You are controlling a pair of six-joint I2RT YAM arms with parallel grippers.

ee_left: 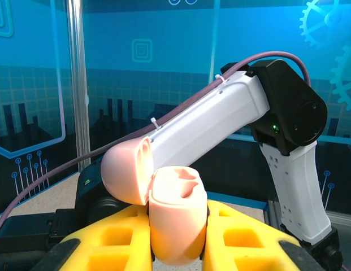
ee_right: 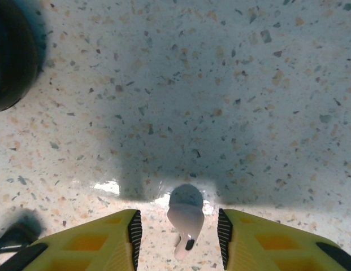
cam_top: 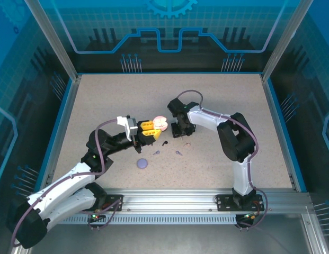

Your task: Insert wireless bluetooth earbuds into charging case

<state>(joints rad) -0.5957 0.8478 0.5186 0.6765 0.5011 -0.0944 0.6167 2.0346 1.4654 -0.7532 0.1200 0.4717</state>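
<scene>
L gripper (cam_top: pixel 147 130) clamps open pink case (ee_left: pixel 176 217), its base hidden btwn fingers. Right of case, R gripper (ee_right: pixel 178 234), jaws narrowly apart, straddles pale pink earbud (ee_right: pixel 185 212) on counter (ee_right: pixel 220 84), not touching.

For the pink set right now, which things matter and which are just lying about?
Needed now: open pale pink clamshell charging case in left gripper; tiny pale pink stemmed earbud inside open right gripper.
Lying about: lavender disc-shaped case; tiny black earbud.
</scene>
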